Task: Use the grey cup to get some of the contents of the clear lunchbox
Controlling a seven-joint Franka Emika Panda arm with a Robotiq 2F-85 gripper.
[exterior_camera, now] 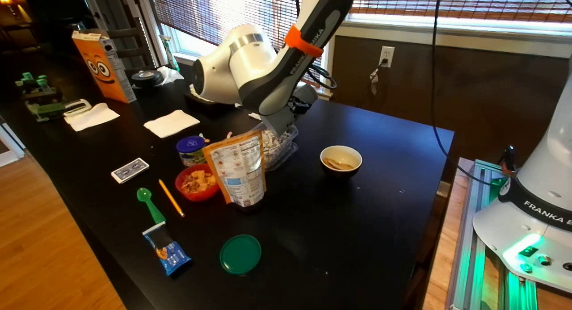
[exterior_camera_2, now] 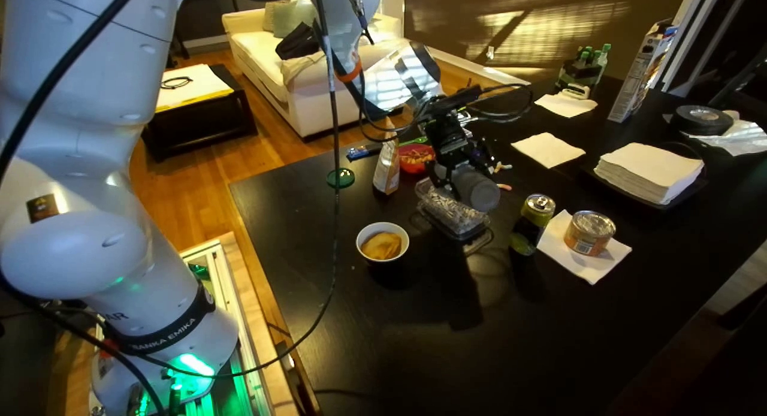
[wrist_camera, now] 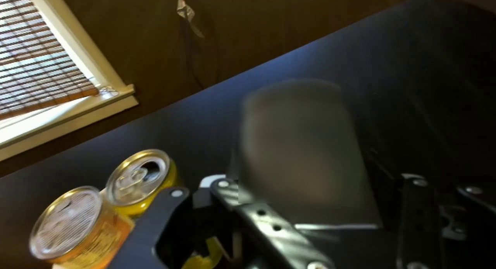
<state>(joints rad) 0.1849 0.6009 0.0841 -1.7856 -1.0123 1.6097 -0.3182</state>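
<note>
The hand [exterior_camera_2: 460,167] grips the grey cup [exterior_camera_2: 483,192], tilted, over the clear lunchbox [exterior_camera: 284,153]; whether the cup touches the small pale pieces [exterior_camera_2: 460,217] inside cannot be told. Below the hand spreads a dark, smooth table [exterior_camera_2: 389,350], almost black, taking a bluish sheen beyond the hand near a brown wall [exterior_camera: 402,91] in an exterior view. From the hand towards the robot's base [exterior_camera: 527,220], a dark bowl [exterior_camera: 351,156] with a pale inside holds flat golden pieces [exterior_camera_2: 382,246]. Towards the window blinds [exterior_camera: 393,4] from the hand stands a drink can [exterior_camera_2: 531,221], near it, and past the can a tin [exterior_camera_2: 589,235] on a white napkin [exterior_camera_2: 590,271]. On the opposite side of the hand, an upright snack pouch [exterior_camera: 239,169] stands just beside a red bowl [exterior_camera: 196,197]. Farther from the hand are a stack of napkins [exterior_camera_2: 650,169] and, well apart from it, an orange box [exterior_camera: 105,71] with a cartoon face. Behind the hand in an exterior view, bright daylight comes through the blinds, and the brown wall carries a white outlet [exterior_camera: 387,56]. Well away from the hand in an exterior view, beyond the table's edge, a cream sofa [exterior_camera_2: 311,104] stands on a honey-coloured wood floor [exterior_camera_2: 198,200].
</note>
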